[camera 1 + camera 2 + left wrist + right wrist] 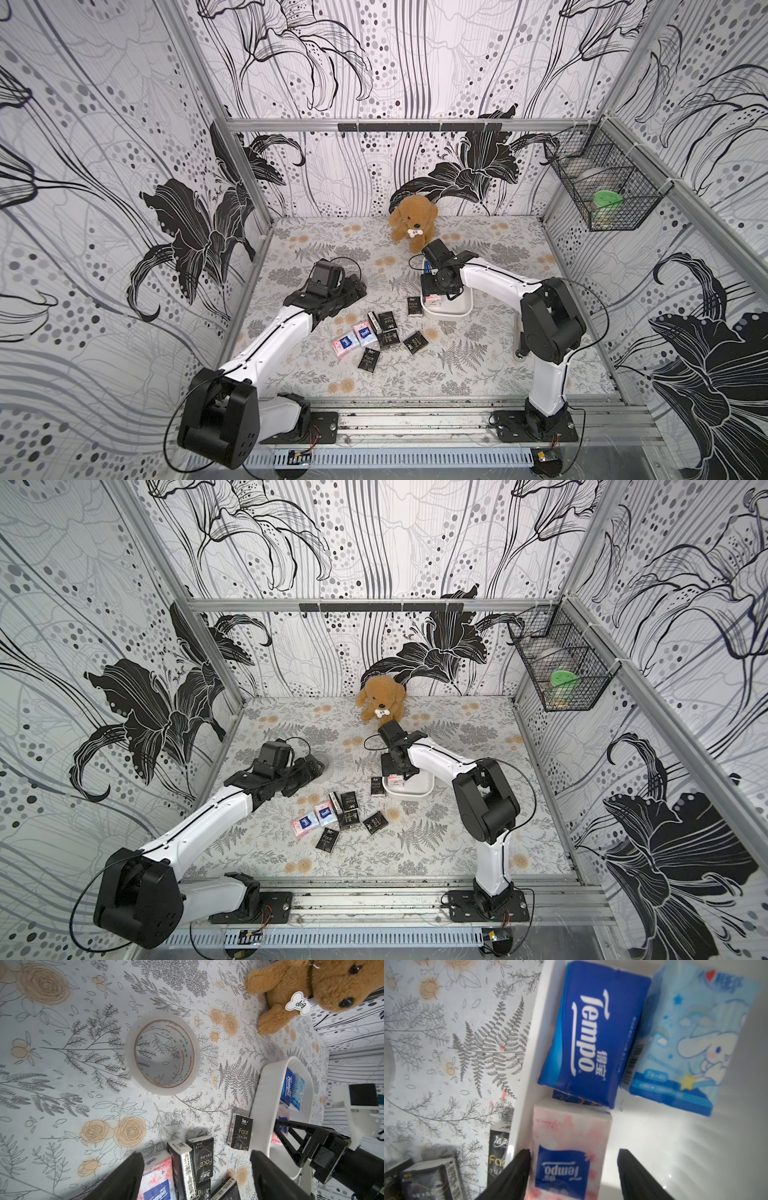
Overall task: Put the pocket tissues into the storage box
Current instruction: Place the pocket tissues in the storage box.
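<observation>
Right gripper (574,1152) over storage box (675,1147), jaws spread around pink packet (571,1126) lying inside, lower centre of frame, not pinching. Left gripper (196,1153) wide open, empty, above loose pocket tissues (386,321) mid-frame. We judge packets light, soft, slick film; we'd pinch across narrow sides.

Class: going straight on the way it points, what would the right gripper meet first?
Probably the pink Tempo packet in the storage box, lying between the right gripper's open fingers.

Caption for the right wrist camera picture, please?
Right gripper, open, straddling a pink tissue packet in the white box, beside a dark blue packet and light blue packet.
</observation>
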Available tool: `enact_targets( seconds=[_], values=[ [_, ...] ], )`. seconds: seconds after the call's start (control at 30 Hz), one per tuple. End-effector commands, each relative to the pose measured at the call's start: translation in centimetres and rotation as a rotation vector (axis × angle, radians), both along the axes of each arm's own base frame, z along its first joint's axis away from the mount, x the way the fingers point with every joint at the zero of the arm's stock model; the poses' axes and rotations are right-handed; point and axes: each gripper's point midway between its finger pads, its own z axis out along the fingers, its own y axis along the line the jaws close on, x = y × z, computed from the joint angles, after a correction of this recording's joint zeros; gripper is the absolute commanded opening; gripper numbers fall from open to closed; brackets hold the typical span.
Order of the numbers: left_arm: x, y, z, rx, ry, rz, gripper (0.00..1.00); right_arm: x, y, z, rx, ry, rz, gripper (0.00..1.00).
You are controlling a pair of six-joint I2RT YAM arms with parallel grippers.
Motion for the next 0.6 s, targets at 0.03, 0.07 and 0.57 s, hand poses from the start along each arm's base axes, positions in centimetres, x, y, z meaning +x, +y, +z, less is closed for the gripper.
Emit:
enact_targets(
  seconds=[0.03,0.07,0.57],
  values=[
    [-2.7,2.6,-1.2,0.119,0.057,0.047,0.9,0.1,-0.4,2.3,0.002,-0.053,-0.004,0.74],
    [-3.1,3.0,-1.4,0.131,0.067,0.054,0.9,0.0,-0.6,2.6,-0.001,-0.061,-0.009,0.74],
    [-9.2,3.9,-6.3,0.129,0.253,0.044,0.83,-0.9,-2.3,4.9,0.031,-0.084,-0.114,0.75]
  ],
)
